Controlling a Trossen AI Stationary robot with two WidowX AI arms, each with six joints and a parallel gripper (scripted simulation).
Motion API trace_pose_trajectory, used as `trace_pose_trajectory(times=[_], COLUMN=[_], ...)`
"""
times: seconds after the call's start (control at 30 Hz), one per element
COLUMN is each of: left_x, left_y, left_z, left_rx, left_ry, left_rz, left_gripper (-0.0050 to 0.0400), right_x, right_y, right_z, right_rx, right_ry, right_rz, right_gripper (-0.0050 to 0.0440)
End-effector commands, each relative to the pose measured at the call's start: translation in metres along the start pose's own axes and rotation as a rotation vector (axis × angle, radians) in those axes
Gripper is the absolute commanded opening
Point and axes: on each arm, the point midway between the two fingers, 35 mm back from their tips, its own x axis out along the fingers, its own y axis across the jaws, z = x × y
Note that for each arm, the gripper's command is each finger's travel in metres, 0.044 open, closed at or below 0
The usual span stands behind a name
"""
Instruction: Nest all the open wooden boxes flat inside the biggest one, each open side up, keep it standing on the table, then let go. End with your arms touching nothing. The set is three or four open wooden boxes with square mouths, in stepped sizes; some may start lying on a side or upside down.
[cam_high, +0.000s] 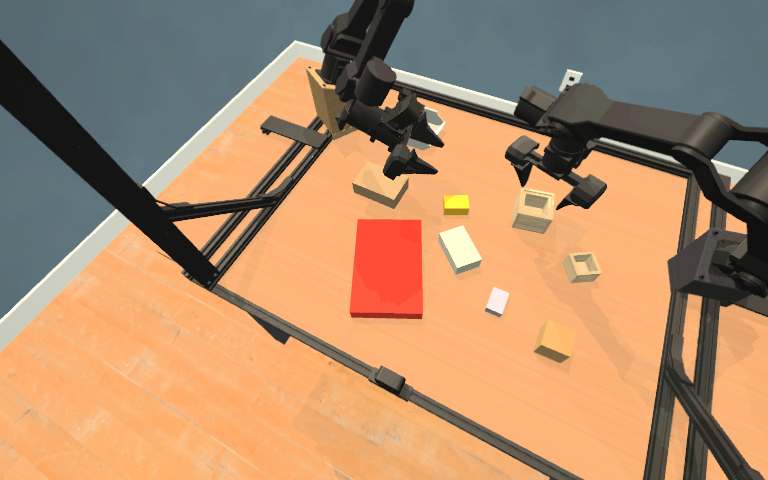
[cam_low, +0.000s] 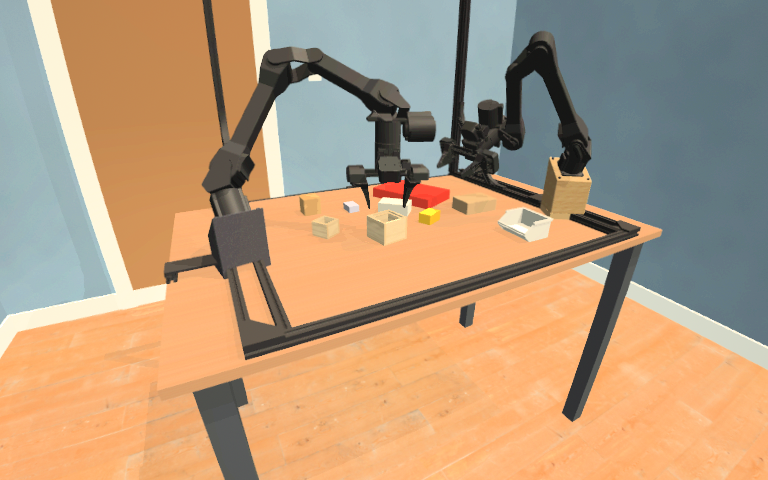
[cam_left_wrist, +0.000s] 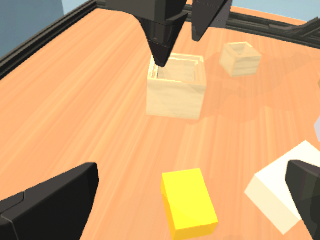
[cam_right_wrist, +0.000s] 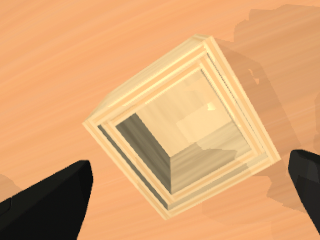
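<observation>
The biggest wooden box (cam_high: 531, 221) (cam_low: 386, 229) (cam_left_wrist: 175, 101) (cam_right_wrist: 150, 78) stands open side up on the table. A smaller box (cam_right_wrist: 200, 120) sits inside it, open side up, its rim near the big box's rim. I cannot tell whether a third rim is nested there. A separate small box (cam_high: 578, 275) (cam_low: 325, 229) (cam_left_wrist: 241, 65) stands open side up on the table. My right gripper (cam_high: 540, 196) (cam_low: 387, 206) (cam_left_wrist: 179, 52) (cam_right_wrist: 190, 165) is open above the nested boxes, fingers wide of their walls. My left gripper (cam_high: 439, 158) (cam_left_wrist: 192, 171) is open and empty, away from the boxes.
A yellow block (cam_high: 455, 204) (cam_low: 429, 216) (cam_left_wrist: 187, 200) and a cream block (cam_high: 459, 249) lie between the arms. A red slab (cam_high: 387, 266), tan block (cam_high: 380, 191), small white block (cam_high: 496, 301) and orange block (cam_high: 555, 339) lie around. A white bin (cam_low: 526, 228) stands near the left arm's base.
</observation>
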Motion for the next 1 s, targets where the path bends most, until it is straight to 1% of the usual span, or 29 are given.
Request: trace_pose_trajectory(times=[0.0,0.43,0.5,0.57,0.97], left_x=[0.000,0.000,0.000,0.000,0.000], left_y=[0.001,0.001,0.001,0.001,0.001], left_z=[0.000,0.000,0.000,0.000,0.000], left_rx=[-0.004,-0.004,-0.004,-0.004,-0.004], left_ry=[0.000,0.000,0.000,0.000,0.000], left_rz=[0.005,0.005,0.005,0.005,0.005], left_gripper=[0.0400,0.0400,0.0400,0.0400,0.0400], right_x=[-0.005,-0.017,-0.017,-0.020,-0.031], right_y=[0.002,0.002,0.002,0.002,0.001], right_z=[-0.001,-0.001,-0.001,-0.001,-0.001], right_rx=[-0.218,-0.857,-0.857,-1.015,-1.607], right_ry=[-0.007,-0.008,-0.008,-0.008,-0.008], right_rz=[0.006,0.004,0.004,0.003,0.001], right_gripper=[0.0400,0.0400,0.0400,0.0400,0.0400])
